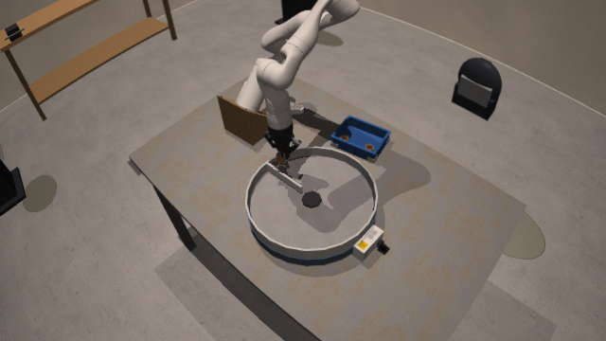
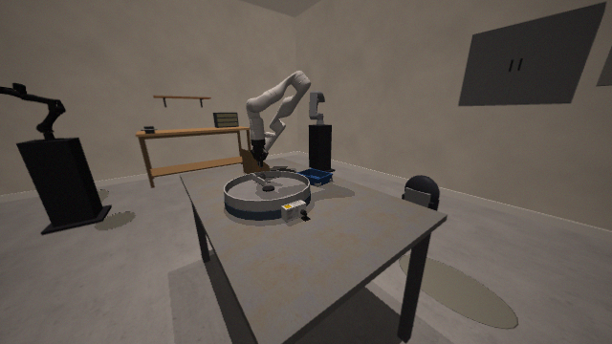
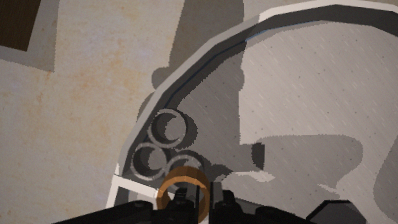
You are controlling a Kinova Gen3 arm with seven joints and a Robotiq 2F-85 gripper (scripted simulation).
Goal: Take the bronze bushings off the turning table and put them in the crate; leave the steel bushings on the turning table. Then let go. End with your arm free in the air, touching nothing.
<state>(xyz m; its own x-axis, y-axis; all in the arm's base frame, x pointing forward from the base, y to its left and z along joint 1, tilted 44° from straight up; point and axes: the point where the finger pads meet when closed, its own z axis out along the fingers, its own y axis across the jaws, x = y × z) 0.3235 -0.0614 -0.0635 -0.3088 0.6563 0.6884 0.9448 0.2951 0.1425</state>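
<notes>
My black two-finger gripper (image 1: 282, 156) (image 2: 260, 163) (image 3: 204, 196) is pinched nearly closed on the wall of a ring-shaped, orange-brown bronze bushing (image 1: 280, 159) (image 3: 184, 175), one finger inside its bore, above the edge of the round turning table (image 1: 311, 253) (image 2: 268, 203) (image 3: 200, 55). The raised pale rim of that turntable curves close by me, and a straight light-grey bar (image 1: 285, 177) (image 2: 260, 180) (image 3: 137, 185) runs inward from the rim beneath my fingers, toward the dark faceted hub (image 1: 311, 199) (image 2: 268, 188) (image 3: 334, 212). Past the bar the disc lies open and wide. A brown upright panel (image 1: 242, 120) (image 2: 253, 161) (image 3: 17, 22) stands on the table near my wrist, outside the rim. The blue open-topped crate (image 1: 356, 151) (image 2: 316, 177) sits beyond the rim, apart from it, with two bronze bushings (image 1: 345, 138) (image 1: 369, 147) inside, spaced apart on its floor. Down on the disc, three grey steel bushings (image 3: 168, 109) (image 3: 150, 177) (image 3: 184, 157) cluster against the rim, the nearest partly hidden by my bronze one. They are smooth, hollow rings; the disc has a finely streaked, matte grey surface, and the table (image 1: 426, 246) (image 2: 325, 248) (image 3: 90, 110) shows rusty mottling.
</notes>
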